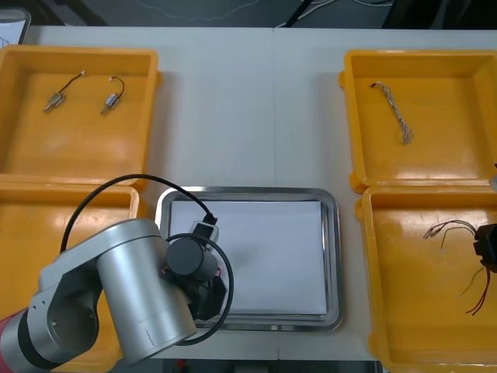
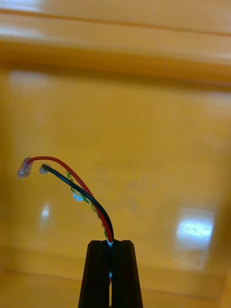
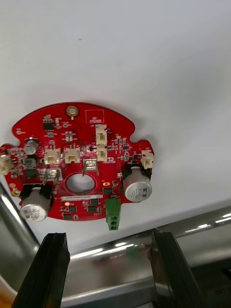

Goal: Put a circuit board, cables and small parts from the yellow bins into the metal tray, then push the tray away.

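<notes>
A round red circuit board (image 3: 82, 163) lies flat on the white inside of the metal tray (image 1: 330, 256), near its front left corner. My left gripper (image 3: 108, 236) hangs open just above the tray's shiny rim, its fingers (image 3: 48, 260) standing less wide apart than the board but clear of it. From the front, the left arm's wrist (image 1: 190, 264) covers that corner. My right gripper (image 2: 110, 243) is shut on a bundle of red, black and yellow cables (image 2: 82, 185) over the floor of the near right yellow bin (image 1: 419, 311). The right gripper (image 1: 487, 247) sits at the bin's right side.
The far left yellow bin (image 1: 78, 148) holds two small metal parts (image 1: 56, 97) (image 1: 112, 95) with short leads. A twisted cable (image 1: 396, 113) lies in the far right bin (image 1: 435, 155). The left arm overhangs the near left bin (image 1: 31, 225).
</notes>
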